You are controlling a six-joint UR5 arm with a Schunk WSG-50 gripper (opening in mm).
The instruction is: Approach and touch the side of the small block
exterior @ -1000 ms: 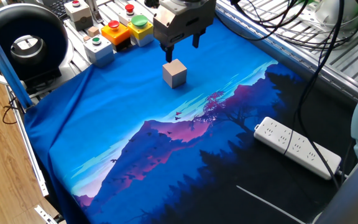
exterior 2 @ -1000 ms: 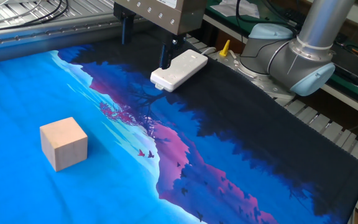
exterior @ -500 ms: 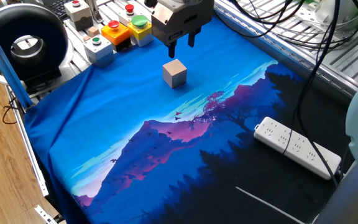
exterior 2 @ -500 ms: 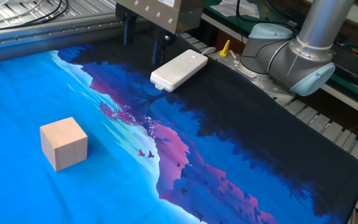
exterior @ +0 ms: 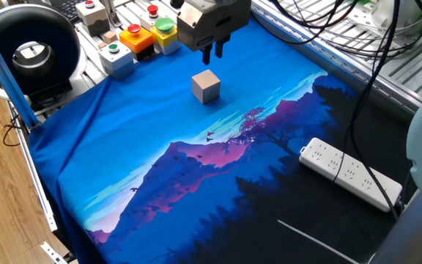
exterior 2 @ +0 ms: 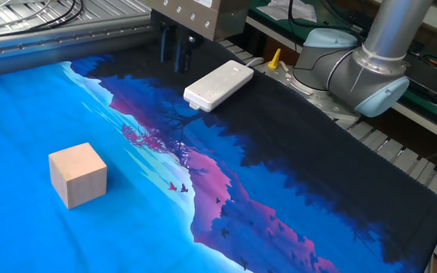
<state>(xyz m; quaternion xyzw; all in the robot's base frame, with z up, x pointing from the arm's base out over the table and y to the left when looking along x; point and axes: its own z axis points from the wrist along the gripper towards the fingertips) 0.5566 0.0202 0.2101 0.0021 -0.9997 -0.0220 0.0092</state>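
Observation:
The small block (exterior: 206,86) is a plain pale wooden cube standing on the blue part of the printed cloth; it also shows in the other fixed view (exterior 2: 78,174) at the lower left. My gripper (exterior: 212,54) hangs in the air in front of the block, over the printed mountains, and is apart from it. Its two dark fingers stand close together with nothing between them. In the other fixed view the gripper (exterior 2: 174,54) is at the top, well away from the block.
Yellow, orange and white button boxes (exterior: 138,37) stand behind the cloth's far edge. A white power strip (exterior: 350,172) lies on the dark part of the cloth, also seen in the other fixed view (exterior 2: 218,85). A black round device (exterior: 28,51) sits at far left. Cables run along the back.
The gripper's fingers have come together from wide apart to nearly touching. The gripper has shifted slightly. The block has not moved.

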